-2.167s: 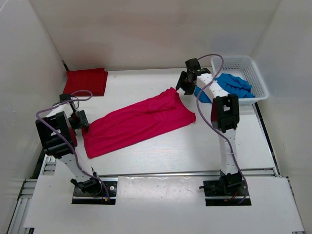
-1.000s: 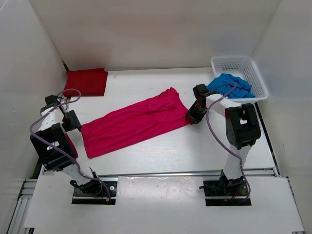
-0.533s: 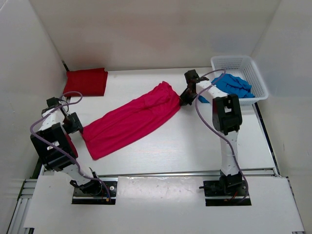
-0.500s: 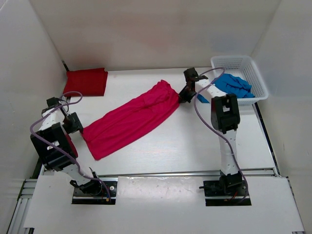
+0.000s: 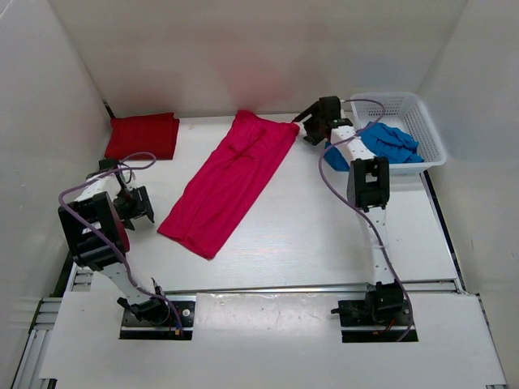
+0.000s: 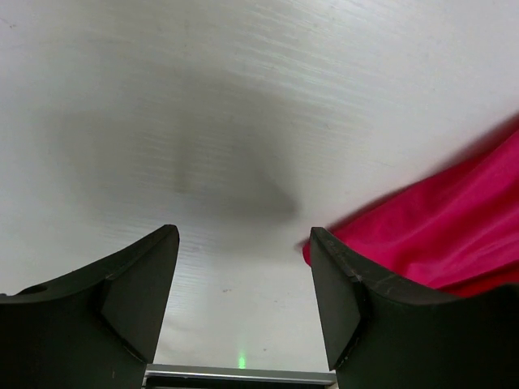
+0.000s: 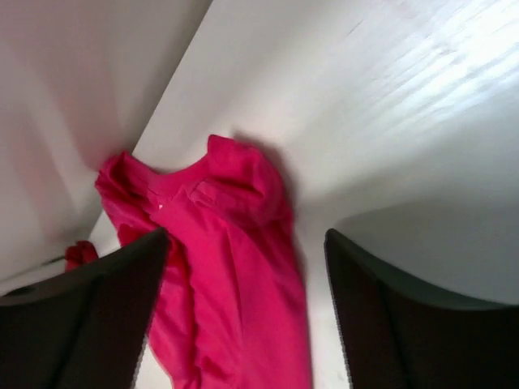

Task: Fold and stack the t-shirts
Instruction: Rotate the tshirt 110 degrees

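Three shirts are out on the white table (image 5: 324,235), each in a different spot. Farthest left, tucked into the back corner, the dark red shirt (image 5: 143,135) lies folded in a neat flat square.

Nearer the front, the left gripper (image 5: 139,204) hangs low over bare tabletop. Its wrist view shows the gripper (image 6: 243,243) with its jaws spread wide and nothing between them. The near corner of the pink shirt (image 6: 438,227) lies just beside its right finger (image 6: 340,300), though I cannot tell whether they touch.

That pink shirt (image 5: 231,178) is laid out as one long, narrow strip. It runs on a slant from the front left up to the back wall near the middle, and it lies fairly flat with a few soft creases.

At the strip's far end sits the right gripper (image 5: 308,128), just beside the cloth. From its own camera the gripper (image 7: 243,243) is wide open too and grips nothing, and the bunched end of the pink shirt (image 7: 227,275) lies on the table beyond the fingers.

Over on the right, the blue shirt (image 5: 389,142) is heaped in a white mesh basket (image 5: 397,99). Part of it spills over the left rim, where the arm partly hides it.
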`<action>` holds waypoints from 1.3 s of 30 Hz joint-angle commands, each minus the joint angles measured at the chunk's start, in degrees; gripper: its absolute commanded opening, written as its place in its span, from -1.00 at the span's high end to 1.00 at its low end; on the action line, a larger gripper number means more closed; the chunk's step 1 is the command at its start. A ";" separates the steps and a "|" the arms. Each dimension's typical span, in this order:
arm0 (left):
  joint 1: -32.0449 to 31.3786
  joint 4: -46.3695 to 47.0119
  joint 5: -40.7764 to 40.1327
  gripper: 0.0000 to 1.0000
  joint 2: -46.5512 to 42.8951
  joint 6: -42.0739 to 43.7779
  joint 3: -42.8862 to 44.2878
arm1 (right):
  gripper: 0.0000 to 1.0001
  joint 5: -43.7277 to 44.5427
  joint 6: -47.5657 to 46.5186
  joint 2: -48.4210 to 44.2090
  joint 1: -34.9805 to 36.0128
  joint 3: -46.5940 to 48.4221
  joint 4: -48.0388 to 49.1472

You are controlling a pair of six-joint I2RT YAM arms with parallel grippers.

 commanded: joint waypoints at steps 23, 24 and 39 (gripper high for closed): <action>9.50 -8.65 3.33 -0.65 -39.08 0.23 -12.05 | -0.48 -7.43 5.36 -47.90 36.69 -65.66 0.06; 9.50 -9.52 3.33 -0.65 -39.78 0.23 -12.05 | -0.46 -7.43 6.85 -45.89 38.97 -65.12 1.19; 9.50 -20.95 6.67 -0.68 -44.71 0.23 -5.46 | -0.14 -6.02 33.58 -30.84 46.28 -62.66 15.36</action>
